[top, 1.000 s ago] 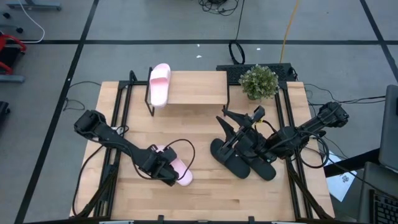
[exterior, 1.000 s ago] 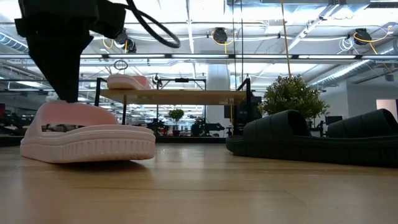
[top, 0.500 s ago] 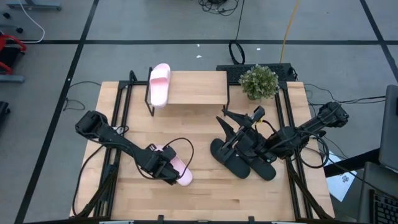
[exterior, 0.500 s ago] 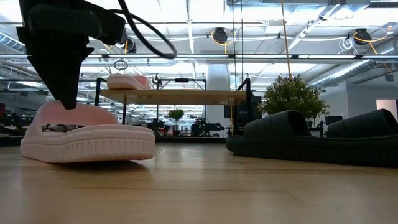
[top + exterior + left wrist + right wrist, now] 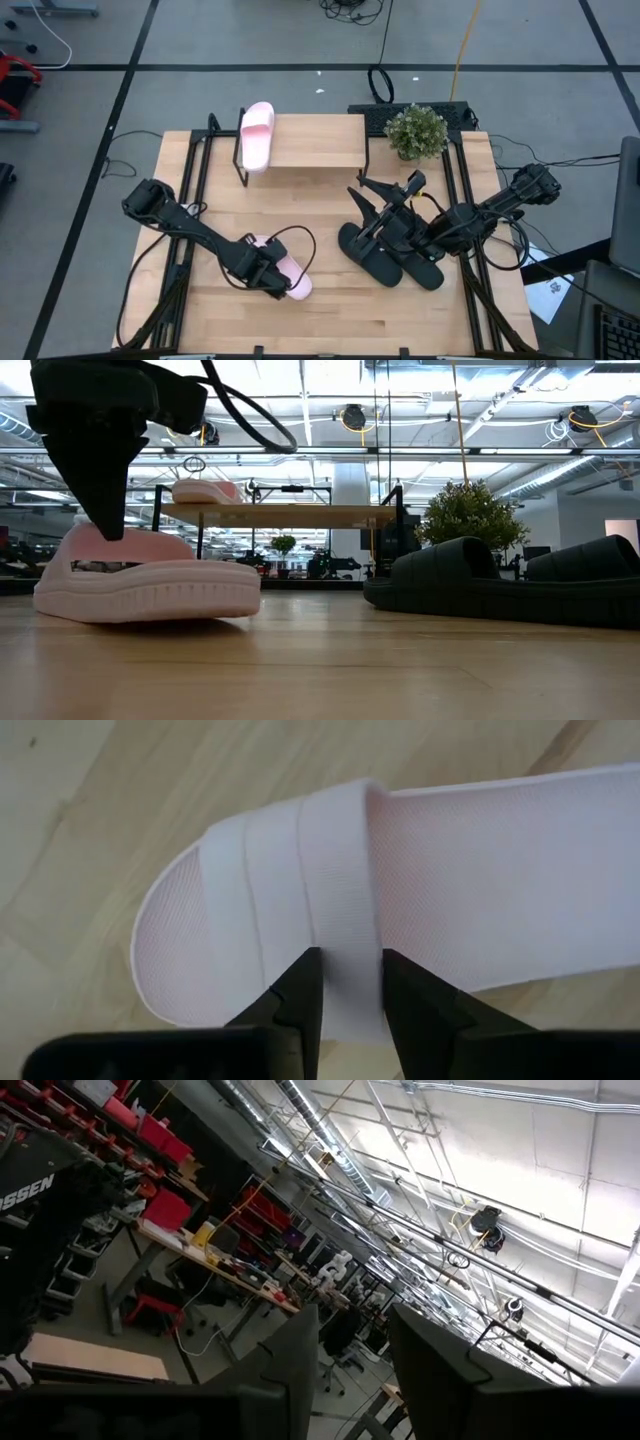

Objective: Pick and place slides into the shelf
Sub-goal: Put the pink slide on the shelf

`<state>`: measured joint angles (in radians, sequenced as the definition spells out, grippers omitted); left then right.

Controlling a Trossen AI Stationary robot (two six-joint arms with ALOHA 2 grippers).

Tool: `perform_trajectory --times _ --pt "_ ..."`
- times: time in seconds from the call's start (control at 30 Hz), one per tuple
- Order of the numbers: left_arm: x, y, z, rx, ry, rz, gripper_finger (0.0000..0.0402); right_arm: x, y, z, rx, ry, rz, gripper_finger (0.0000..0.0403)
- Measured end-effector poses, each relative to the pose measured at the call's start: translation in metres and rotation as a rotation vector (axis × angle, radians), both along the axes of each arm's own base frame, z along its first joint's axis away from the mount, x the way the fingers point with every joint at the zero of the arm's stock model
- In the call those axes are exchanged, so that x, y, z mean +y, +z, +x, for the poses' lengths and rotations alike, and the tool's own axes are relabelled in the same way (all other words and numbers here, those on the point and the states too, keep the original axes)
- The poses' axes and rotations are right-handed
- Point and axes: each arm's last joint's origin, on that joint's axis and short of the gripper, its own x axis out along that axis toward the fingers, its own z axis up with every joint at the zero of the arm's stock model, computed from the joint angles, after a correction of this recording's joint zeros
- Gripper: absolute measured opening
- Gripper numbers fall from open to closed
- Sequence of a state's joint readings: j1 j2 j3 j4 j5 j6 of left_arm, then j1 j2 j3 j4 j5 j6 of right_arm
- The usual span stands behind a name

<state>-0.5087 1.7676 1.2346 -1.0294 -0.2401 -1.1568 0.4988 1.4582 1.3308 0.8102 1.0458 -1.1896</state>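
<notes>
From above I see my left pincer [image 5: 272, 280] down on a pale pink slide [image 5: 290, 279] at the near middle of the slatted wooden worktop [image 5: 330, 310]; its mate [image 5: 257, 136] lies on the left end of the shelf [image 5: 318, 141], a smooth light board on thin black legs. The matte black pair [image 5: 388, 258] sits right of centre beneath my raised right pincer [image 5: 390, 195], beside a bushy potted plant [image 5: 416, 130]. At table level the pink sole is ribbed and chunky. My left wrist camera shows the fingers [image 5: 300, 995] parted at the slide's ridged strap. My right wrist camera shows parted fingers [image 5: 295, 1355] holding nothing, and partial white lettering "SSEN" on the other arm.
</notes>
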Motion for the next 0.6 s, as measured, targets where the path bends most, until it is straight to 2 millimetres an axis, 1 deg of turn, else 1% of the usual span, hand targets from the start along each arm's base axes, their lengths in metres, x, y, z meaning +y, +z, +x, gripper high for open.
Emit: perform_trajectory --times 0.23,0.6 --pt "0.002 -0.001 -0.002 0.006 0.006 0.03 0.0093 0.0 0.0 0.0 0.0 0.0 0.0 0.0116" --pt "0.009 -0.012 -0.009 0.012 0.072 0.098 0.0092 0.0 0.0 0.0 0.0 0.0 0.0 0.0116"
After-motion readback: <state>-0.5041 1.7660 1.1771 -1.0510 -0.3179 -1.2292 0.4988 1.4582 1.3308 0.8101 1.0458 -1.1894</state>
